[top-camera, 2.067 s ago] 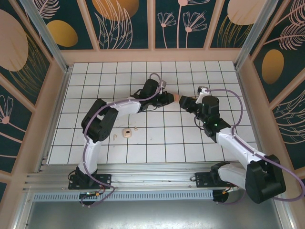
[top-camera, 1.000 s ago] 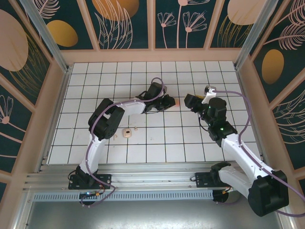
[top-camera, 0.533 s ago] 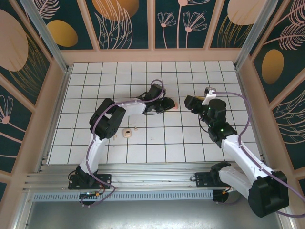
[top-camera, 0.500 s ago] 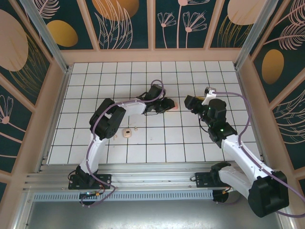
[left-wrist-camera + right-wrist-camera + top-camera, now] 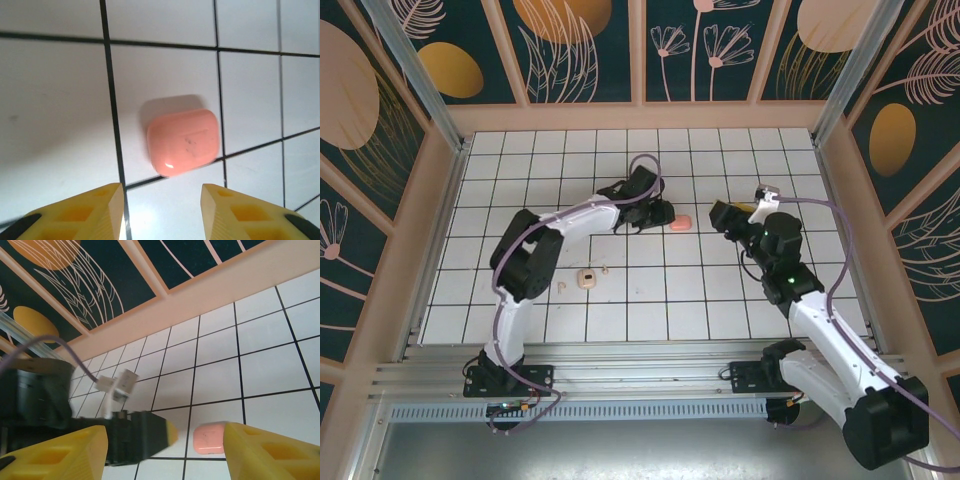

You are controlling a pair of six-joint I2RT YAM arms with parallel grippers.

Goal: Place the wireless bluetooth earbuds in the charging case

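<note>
Small buds (image 5: pixel 561 287) lie beside the cream case (image 5: pixel 585 278), well apart from both grippers. My left gripper (image 5: pixel 161 190) is open and empty just before the pink case (image 5: pixel 183 141), which lies flat, probably where both can reach it. My right gripper (image 5: pixel 165 429), facing it, is open and empty too.

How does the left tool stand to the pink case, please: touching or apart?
Apart. The left wrist view shows bare tile between the left tool and pink case.

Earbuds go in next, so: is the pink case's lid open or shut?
Shut. The pink case lies flat as one smooth block, no raised lid or cavity.
</note>
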